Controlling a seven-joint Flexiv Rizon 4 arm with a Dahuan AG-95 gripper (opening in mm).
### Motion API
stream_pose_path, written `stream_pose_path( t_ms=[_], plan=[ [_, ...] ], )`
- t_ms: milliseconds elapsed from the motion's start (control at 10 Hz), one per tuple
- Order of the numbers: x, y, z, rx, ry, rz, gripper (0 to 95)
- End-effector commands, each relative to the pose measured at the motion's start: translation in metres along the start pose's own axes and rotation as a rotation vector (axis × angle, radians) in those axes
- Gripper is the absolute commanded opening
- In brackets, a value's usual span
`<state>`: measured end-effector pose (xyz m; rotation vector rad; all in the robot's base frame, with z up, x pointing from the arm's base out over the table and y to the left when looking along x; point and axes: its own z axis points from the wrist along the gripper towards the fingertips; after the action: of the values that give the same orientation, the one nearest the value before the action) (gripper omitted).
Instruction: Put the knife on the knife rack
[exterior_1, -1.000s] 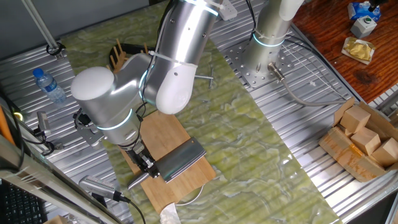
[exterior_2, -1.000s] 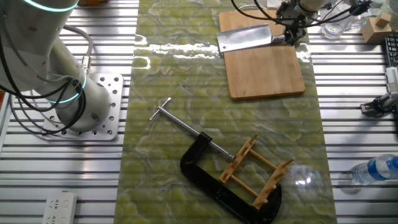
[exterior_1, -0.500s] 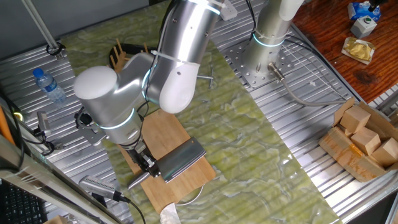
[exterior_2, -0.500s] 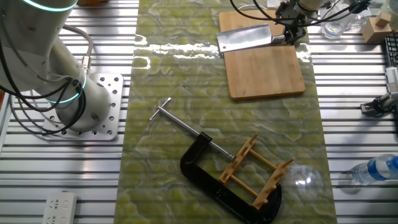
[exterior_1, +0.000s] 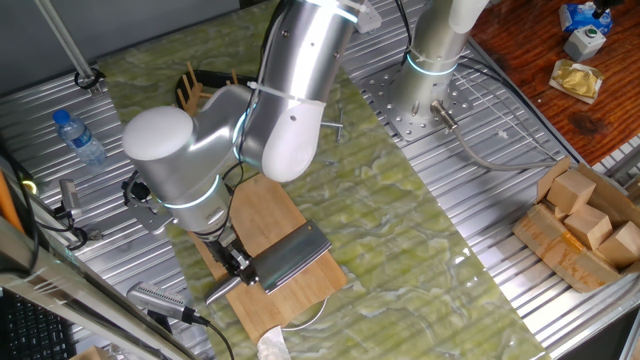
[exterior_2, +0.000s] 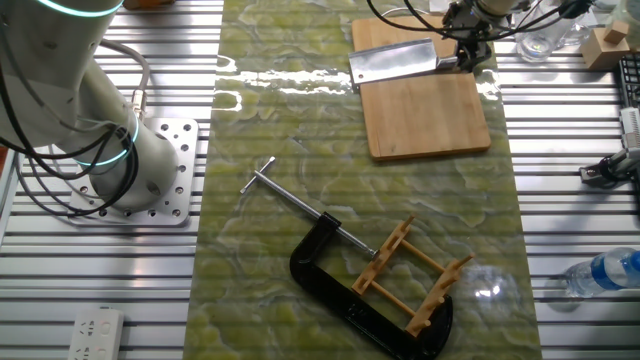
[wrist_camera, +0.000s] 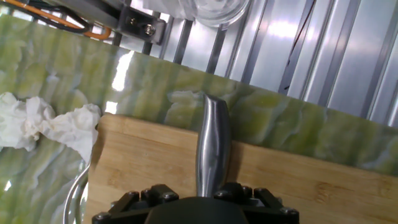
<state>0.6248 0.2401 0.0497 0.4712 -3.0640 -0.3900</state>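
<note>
The knife (exterior_1: 290, 256) has a broad grey blade that lies over the near end of the bamboo cutting board (exterior_1: 262, 222). My gripper (exterior_1: 235, 263) is shut on its slim silver handle (wrist_camera: 211, 146), which sticks out past the board's edge in the hand view. In the other fixed view the knife (exterior_2: 393, 62) is at the top with the gripper (exterior_2: 470, 55) at its right end. The knife rack (exterior_2: 410, 276), light wood with upright pegs, stands far from the knife inside a black C-clamp (exterior_2: 330, 262). From the first fixed view the knife rack (exterior_1: 190, 86) shows partly behind the arm.
A water bottle (exterior_1: 78, 137) lies on the metal slats at the left. White crumpled tissue (wrist_camera: 50, 127) and a glass dish rim (wrist_camera: 78, 193) are beside the board. A box of wooden blocks (exterior_1: 585, 225) sits far right. The second arm's base (exterior_1: 430, 70) stands at the back.
The arm's upper joints have shifted slightly to the right. The gripper and the knife have stayed where they were.
</note>
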Motion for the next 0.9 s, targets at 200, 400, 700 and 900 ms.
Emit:
stream_pose_path(
  t_ms=[200,400,700,900],
  plan=[
    [0.002,-0.001,0.0,0.002,-0.009,0.045,57.0],
    [0.003,-0.001,0.0,0.009,-0.005,0.063,57.0],
    [0.006,-0.002,0.01,0.018,-0.016,0.064,57.0],
    [0.005,-0.001,0.012,0.023,-0.02,0.051,57.0]
  ],
)
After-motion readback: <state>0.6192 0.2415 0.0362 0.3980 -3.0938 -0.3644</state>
